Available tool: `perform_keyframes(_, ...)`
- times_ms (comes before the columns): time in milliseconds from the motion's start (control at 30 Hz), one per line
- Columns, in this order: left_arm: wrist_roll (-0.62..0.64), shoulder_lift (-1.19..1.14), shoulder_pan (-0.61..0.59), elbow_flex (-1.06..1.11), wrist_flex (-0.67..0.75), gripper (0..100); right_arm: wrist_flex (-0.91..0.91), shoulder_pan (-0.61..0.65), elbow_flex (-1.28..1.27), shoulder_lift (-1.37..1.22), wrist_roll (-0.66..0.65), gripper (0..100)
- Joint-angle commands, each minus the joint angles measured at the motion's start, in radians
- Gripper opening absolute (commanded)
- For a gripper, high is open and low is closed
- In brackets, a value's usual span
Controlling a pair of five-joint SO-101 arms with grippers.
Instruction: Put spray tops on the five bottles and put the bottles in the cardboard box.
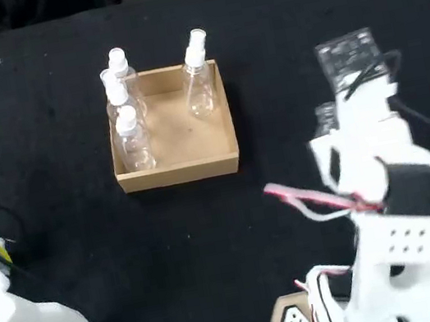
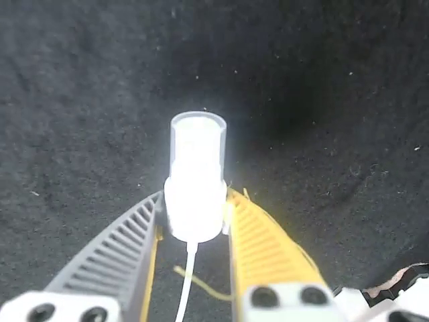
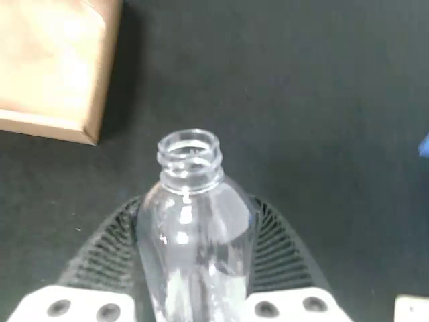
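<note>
Two sets of jaws are each around something: the left jaws are opening around a spray top [image 2: 196, 174], and the right jaws grip an uncapped bottle [image 3: 190, 161] over the black surface [image 1: 299, 21]. Farther back, four capped bottles [image 1: 133, 138] stand in the cardboard box [image 1: 179, 171].

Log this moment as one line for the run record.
left gripper: slightly open around spray top | right gripper: shut on uncapped bottle | cardboard box: four capped bottles inside | step: last top not yet fitted
</note>
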State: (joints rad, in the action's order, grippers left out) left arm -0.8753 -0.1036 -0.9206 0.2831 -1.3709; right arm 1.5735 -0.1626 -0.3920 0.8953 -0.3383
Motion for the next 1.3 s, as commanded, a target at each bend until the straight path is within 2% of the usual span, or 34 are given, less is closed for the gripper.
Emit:
perform_keyframes(0, -0.051, 0.040, 0.024, 0.021, -0.003, 18, 0.038, 0.041, 0.062, 0.035, 0.011, 1.1)
perform_keyframes(100, -0.072, -0.006, 0.021, 0.022, -0.002, 25, 0.046, 0.035, 0.059, 0.039, 0.005, 1.1)
perform_keyframes(300, -0.066, -0.074, 0.035, -0.067, 0.000, 23, 0.074, 0.041, 0.071, 0.042, 0.011, 1.1)
perform_keyframes(667, -0.075, -0.146, 0.094, -0.038, -0.005, 22, 0.072, 0.043, 0.087, 0.044, 0.011, 1.1)
perform_keyframes(867, -0.075, -0.146, 0.094, -0.013, -0.003, 3, 0.066, 0.051, 0.088, 0.044, 0.012, 1.1)
perform_keyframes(1100, -0.066, -0.121, 0.093, -0.027, -0.012, 3, 0.066, 0.244, 0.189, 0.042, 0.124, 1.1)
perform_keyframes(1267, -0.008, 0.069, 0.045, -0.027, -0.014, 3, 0.003, 0.450, 0.225, 0.044, 0.250, 1.1)
